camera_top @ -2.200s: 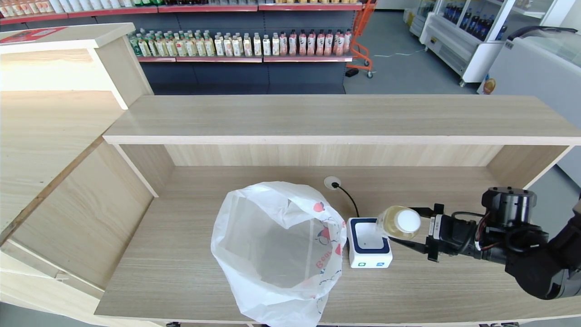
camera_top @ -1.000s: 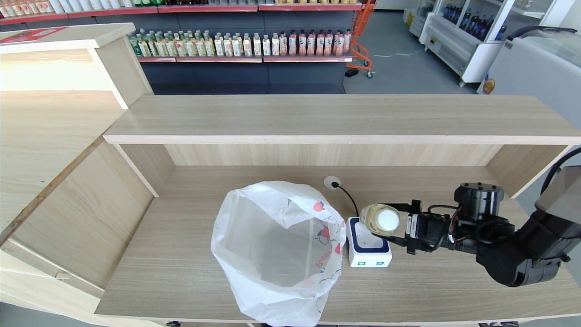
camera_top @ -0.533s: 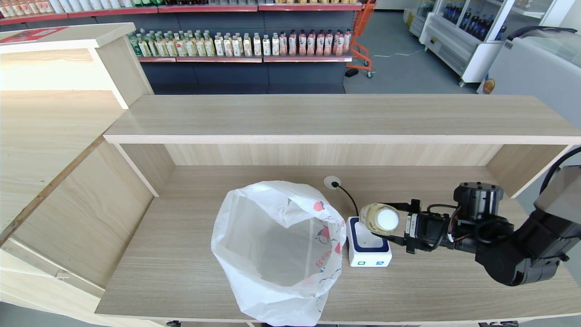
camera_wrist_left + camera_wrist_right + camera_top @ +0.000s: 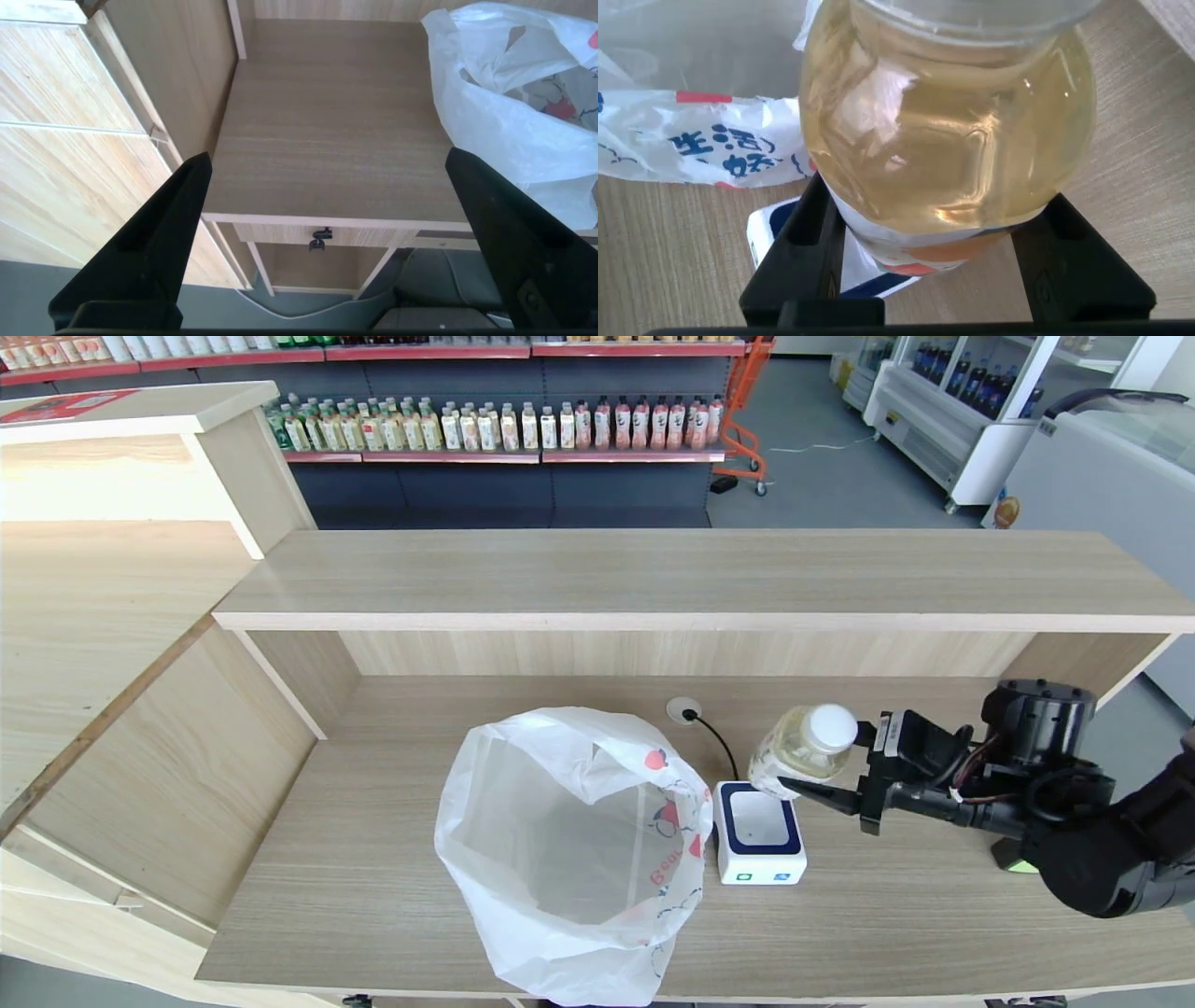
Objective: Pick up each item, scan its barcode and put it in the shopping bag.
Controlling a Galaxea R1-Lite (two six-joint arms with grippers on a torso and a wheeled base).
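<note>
One bottle, one shopping bag, one scanner, one cable.

- Worktop: pale wood-grain board, matt and smooth.
- Shopping bag: thin milky plastic film, crinkled, with a soft gloss.
- Scanner, at the bag's 3 o'clock: smooth white plastic, its dark-framed window glossy.
- Bottle, at the scanner's 1 o'clock: clear glossy plastic, smooth white cap, printed label band.
- Right claw and left claw: matt black, plastic-looking.
</note>
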